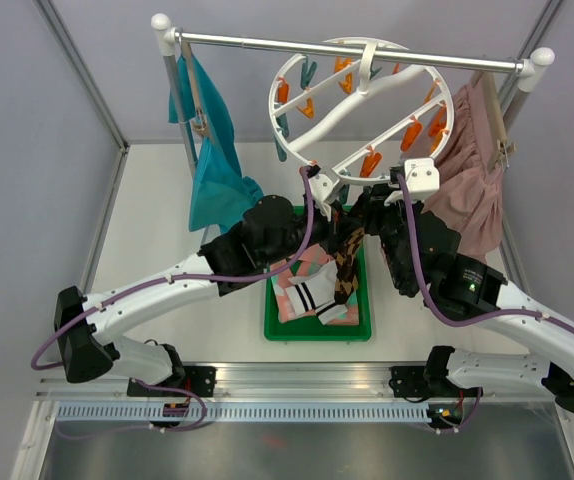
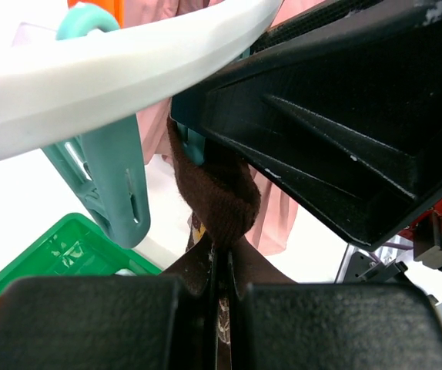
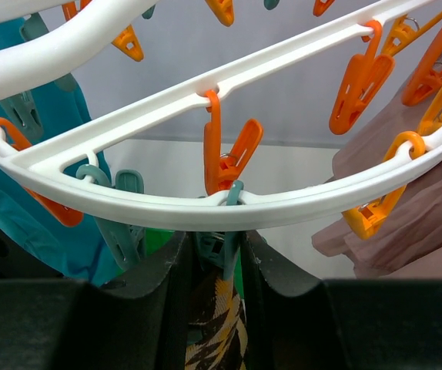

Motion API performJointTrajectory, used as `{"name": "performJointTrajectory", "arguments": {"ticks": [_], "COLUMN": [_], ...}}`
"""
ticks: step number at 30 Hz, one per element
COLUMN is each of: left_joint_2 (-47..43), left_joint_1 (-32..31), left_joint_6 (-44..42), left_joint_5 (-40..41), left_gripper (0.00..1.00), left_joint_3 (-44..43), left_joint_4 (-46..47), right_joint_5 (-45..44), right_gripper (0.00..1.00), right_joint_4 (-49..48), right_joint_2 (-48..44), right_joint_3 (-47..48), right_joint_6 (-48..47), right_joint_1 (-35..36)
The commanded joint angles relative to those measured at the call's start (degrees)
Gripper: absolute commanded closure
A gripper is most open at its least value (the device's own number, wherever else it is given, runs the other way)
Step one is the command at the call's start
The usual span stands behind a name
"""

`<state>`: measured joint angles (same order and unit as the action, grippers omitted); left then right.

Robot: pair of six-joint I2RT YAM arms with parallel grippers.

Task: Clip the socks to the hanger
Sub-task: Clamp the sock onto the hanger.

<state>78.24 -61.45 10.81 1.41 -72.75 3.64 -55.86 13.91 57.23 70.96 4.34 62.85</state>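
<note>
Nearest, below and in front of the round white plastic drying hanger (image 3: 321,202): a green plastic tray (image 1: 317,335) on the white desk (image 1: 167,200), holding a pink sock with mint and white patches (image 1: 305,285) and a white sock with black stripes (image 1: 312,297). Just under the hanger's near rim: left gripper (image 2: 221,262), clamped tight on a brown, black and cream argyle sock (image 2: 217,196), pinched between the fingers and trailing down toward the tray. Right beside it, under the same rim: right gripper (image 3: 215,266), closed on a teal plastic clip (image 3: 219,243) dangling from the hanger, argyle fabric directly below the clip. Farther back, left of the hanger on the metal rail (image 1: 347,50): a teal garment (image 1: 217,180). Right of the hanger: a dusty-pink pleated skirt (image 1: 472,190).
</note>
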Motion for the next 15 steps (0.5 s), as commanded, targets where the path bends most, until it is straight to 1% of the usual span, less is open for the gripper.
{"name": "performJointTrajectory", "arguments": {"ticks": [1,2,5,6,8,9,11,12,13,14,15], "left_joint_2": [0.7,0.9,1.3,1.8,2.1,2.4,2.8,2.9,3.0,3.0,3.0], "left_joint_1": [0.3,0.3,0.3,0.3,0.3,0.3,0.3,0.3,0.3,0.3,0.3], "left_joint_6": [2.0,2.2,2.5,2.5,2.6,2.6,2.7,2.8,2.8,2.7,2.7], "left_joint_5": [0.7,0.7,0.6,0.5,0.3,0.3,0.3,0.3,0.4,0.4,0.5], "left_gripper": [0.98,0.98,0.98,0.98,0.98,0.97,0.93,0.89,0.77,0.72,0.69], "left_joint_3": [-2.7,-2.7,-3.2,-3.4,-3.9,-4.1,-4.6,-4.8,-4.8,-4.8,-4.7], "left_joint_4": [3.5,3.7,4.0,3.9,3.9,4.0,3.6,3.7,3.6,3.5,3.4], "right_joint_5": [-1.4,-1.5,-1.6,-1.6,-1.5,-1.4,-1.4,-1.4,-1.8,-2.4,-4.2], "right_gripper": [0.97,0.96,0.79,0.71,0.59,0.49,0.41,0.36,0.33,0.31,0.29], "right_joint_4": [0.6,0.6,1.1,1.2,1.0,1.0,1.4,1.6,2.2,2.3,2.6], "right_joint_2": [-0.6,-0.7,-1.0,-1.1,-1.8,-2.0,-2.3,-2.4,-2.5,-2.6,-2.6], "right_joint_3": [1.3,1.3,1.3,1.2,0.8,0.8,0.9,1.1,1.5,1.7,1.9], "right_joint_6": [0.6,0.5,0.6,0.7,0.8,0.9,1.0,1.1,1.0,0.8,0.5], "right_joint_1": [0.2,0.2,0.2,0.2,0.3,0.3,0.2,0.3,0.3,0.2,0.2]}}
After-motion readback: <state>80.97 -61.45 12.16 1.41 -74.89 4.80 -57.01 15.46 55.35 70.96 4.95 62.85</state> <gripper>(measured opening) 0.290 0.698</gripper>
